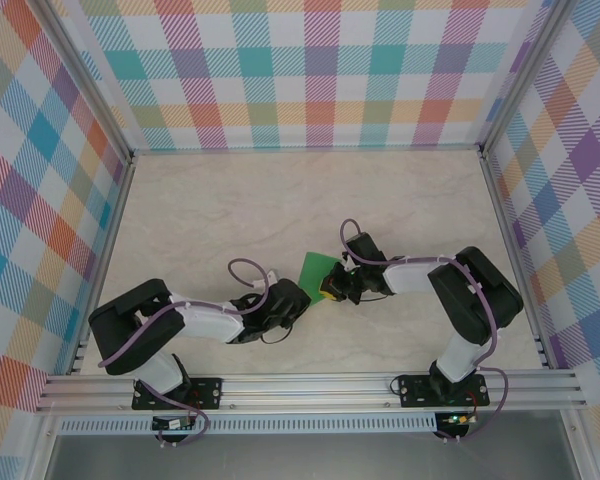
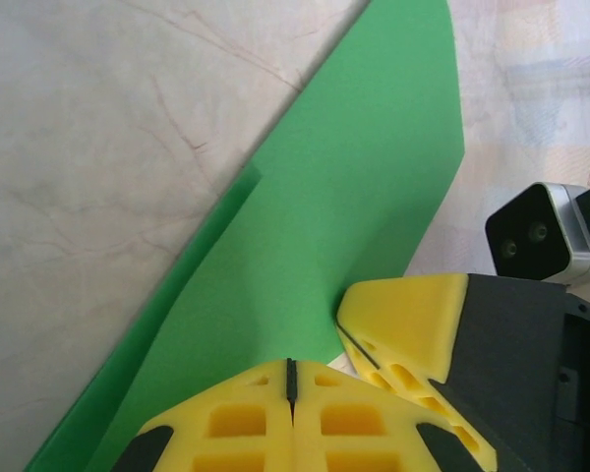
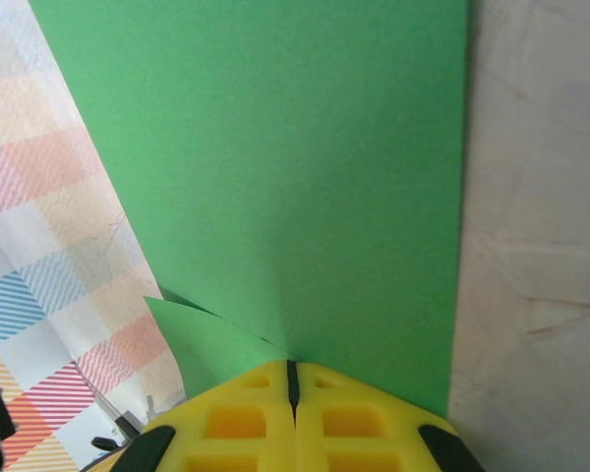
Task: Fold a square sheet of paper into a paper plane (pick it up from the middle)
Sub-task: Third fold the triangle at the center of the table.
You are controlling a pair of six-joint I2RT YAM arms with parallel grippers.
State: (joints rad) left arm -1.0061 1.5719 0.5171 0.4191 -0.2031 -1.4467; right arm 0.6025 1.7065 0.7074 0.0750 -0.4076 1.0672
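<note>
Left wrist — right claw [image 2: 376, 329] beside creased green paper [image 2: 344, 197]

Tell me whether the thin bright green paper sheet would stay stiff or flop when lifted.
Likely light and easily creased: the thin bright green paper sheet has fine edges. It stands flat beyond the shut left tool and right tool, so doubled layers probably stiffen it. Its loose flap may sag.

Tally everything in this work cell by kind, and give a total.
green paper sheet: 1
robot arms, left arm and right arm: 2
yellow-fingered tools, left tool and right tool: 2
Total: 5
</note>
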